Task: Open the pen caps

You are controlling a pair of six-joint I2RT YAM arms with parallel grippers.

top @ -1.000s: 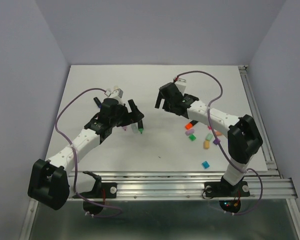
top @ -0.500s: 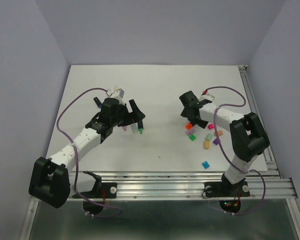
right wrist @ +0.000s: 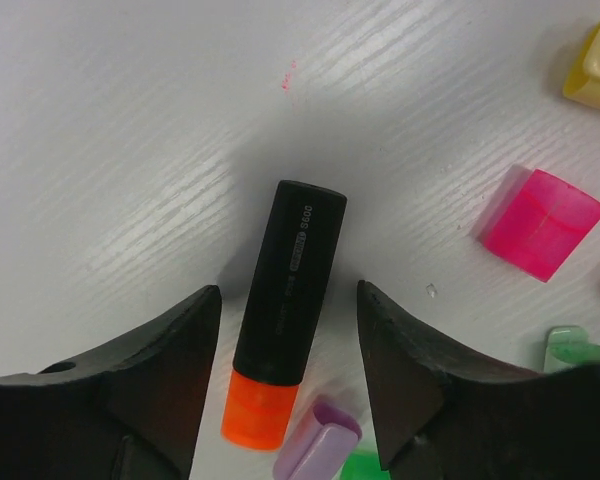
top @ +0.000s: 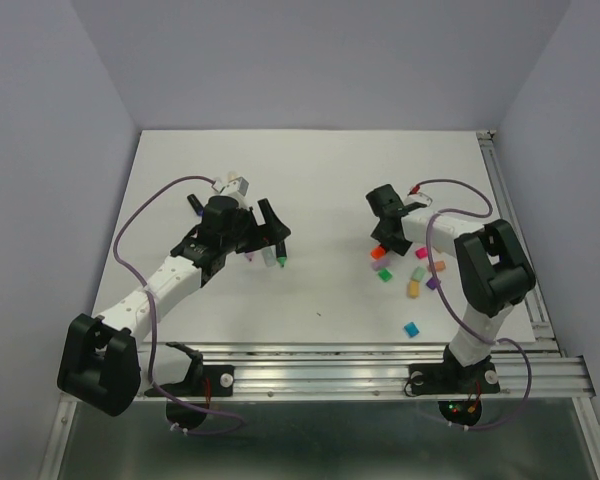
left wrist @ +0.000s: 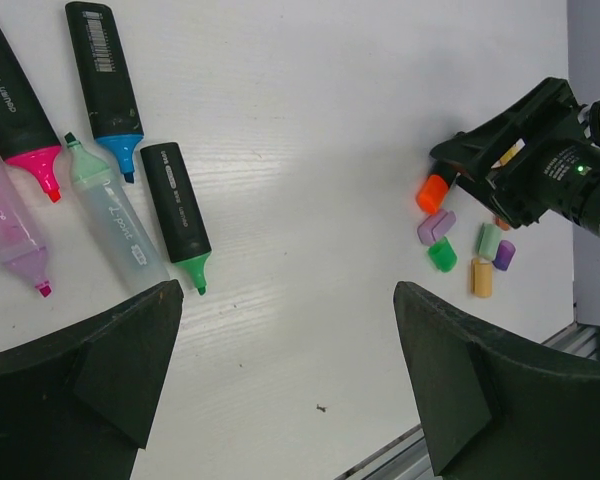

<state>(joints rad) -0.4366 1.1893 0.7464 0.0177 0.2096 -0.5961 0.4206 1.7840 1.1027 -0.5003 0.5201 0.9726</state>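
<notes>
A black pen (right wrist: 292, 280) with an orange cap (right wrist: 260, 418) still on it lies flat on the white table. My right gripper (right wrist: 290, 330) straddles its barrel, open, with a gap on each side. In the top view that gripper (top: 385, 240) is low over the pen at the right. Loose pen caps lie around it: purple (right wrist: 320, 440), pink (right wrist: 543, 222), yellow (right wrist: 595, 70). My left gripper (left wrist: 288, 330) hangs wide open and empty above the table. Uncapped pens lie below it: green-tipped (left wrist: 177, 215), blue-tipped (left wrist: 105, 80), pink-tipped (left wrist: 10, 95) and a mint one (left wrist: 110, 215).
More loose caps are scattered at the right (top: 417, 272), with a blue one (top: 411, 328) nearer the front edge. A metal rail (top: 380, 355) runs along the table's near edge. Purple cables loop over both arms.
My right gripper has swung right and come down over the orange-capped pen, and its jaws have narrowed. The left arm has not moved.
</notes>
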